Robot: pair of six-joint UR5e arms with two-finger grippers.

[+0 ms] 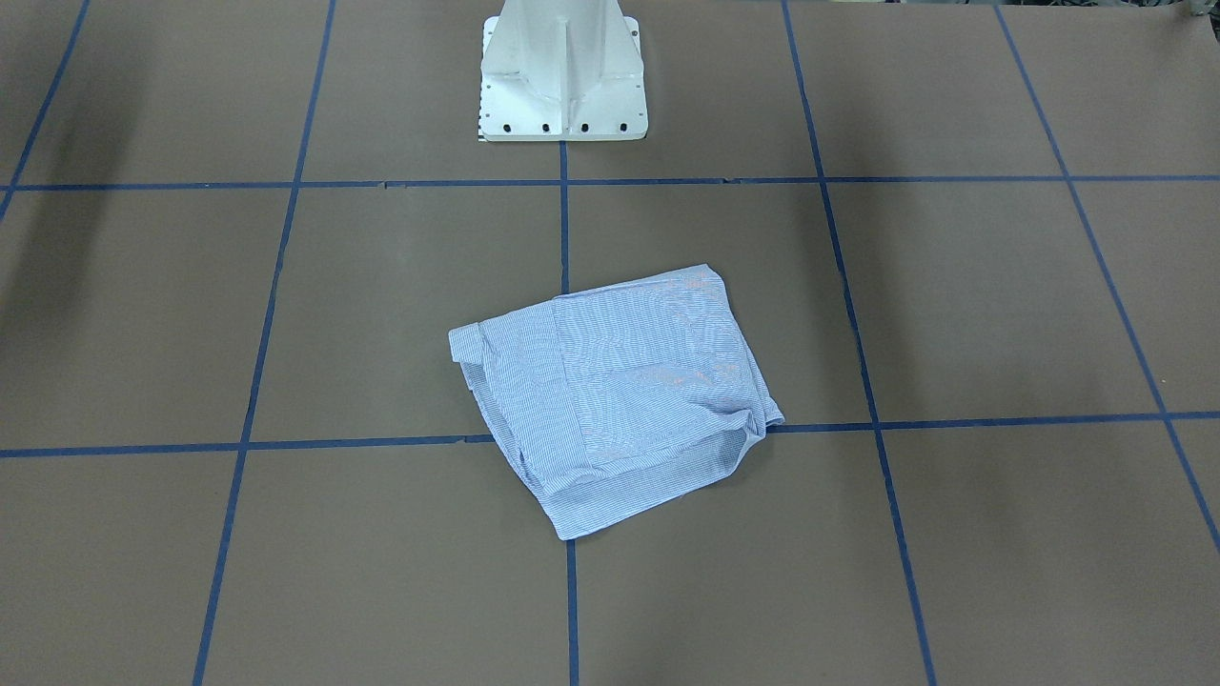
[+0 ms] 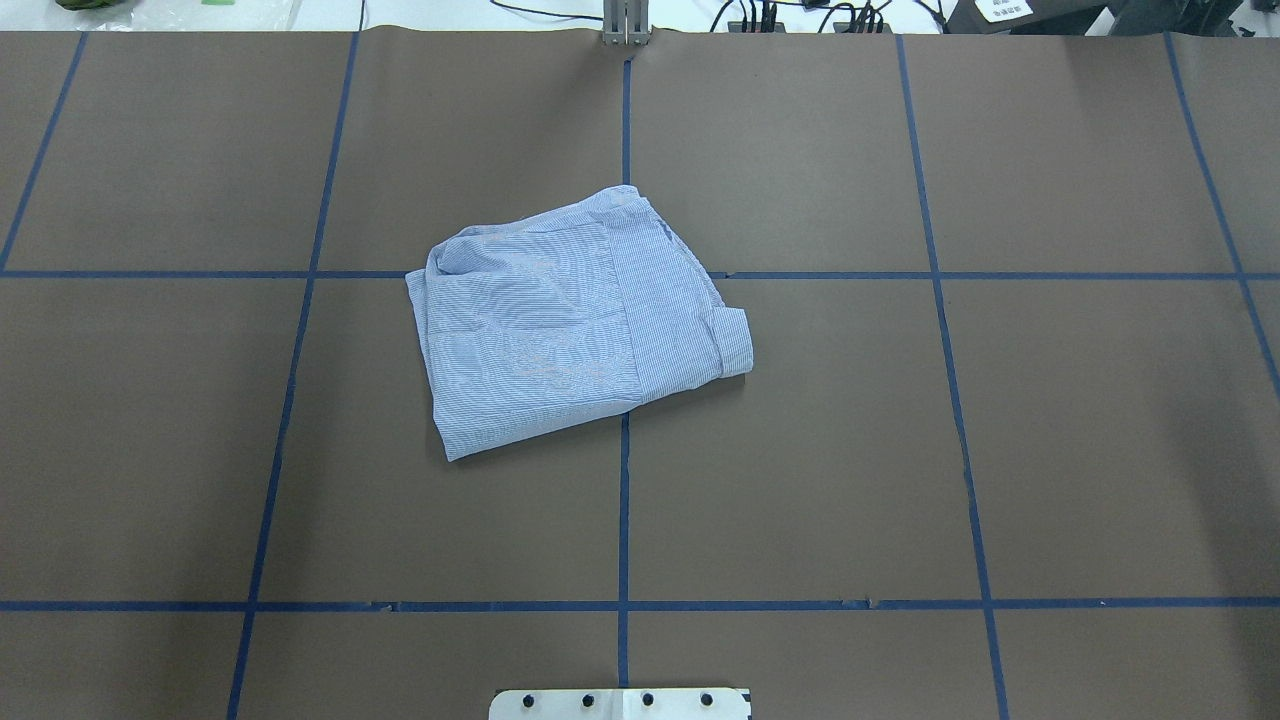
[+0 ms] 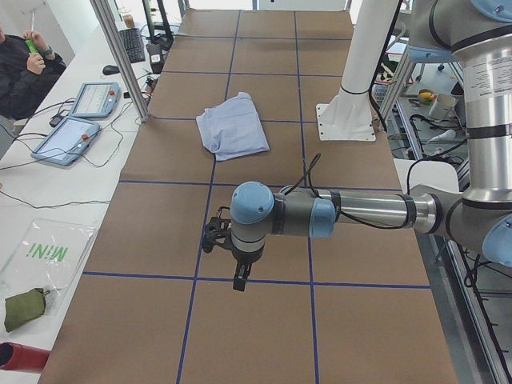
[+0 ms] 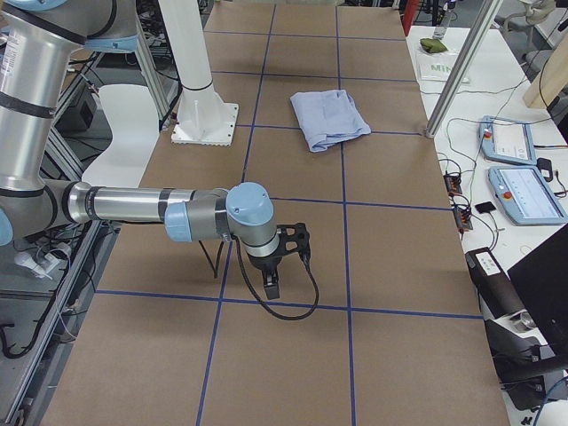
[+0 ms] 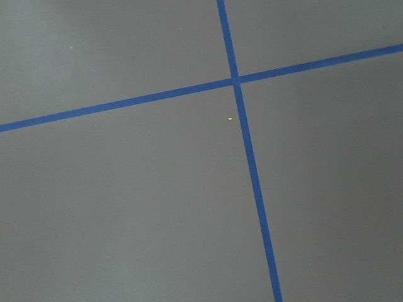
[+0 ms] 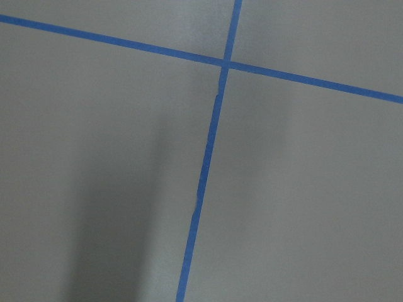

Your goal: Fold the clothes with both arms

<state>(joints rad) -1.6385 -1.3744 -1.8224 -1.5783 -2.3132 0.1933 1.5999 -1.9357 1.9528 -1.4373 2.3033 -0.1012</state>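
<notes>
The light blue-and-white striped shirt lies folded into a compact bundle near the middle of the brown table; it also shows in the overhead view and both side views. My left gripper hangs over the table far from the shirt, toward the table's left end. My right gripper hangs likewise toward the right end. Both show only in the side views, so I cannot tell if they are open or shut. Neither touches the shirt. Both wrist views show only bare table and blue tape.
The white pedestal base stands behind the shirt. Blue tape lines grid the table. A side bench with teach pendants, a metal post and a seated person lie beyond the far edge.
</notes>
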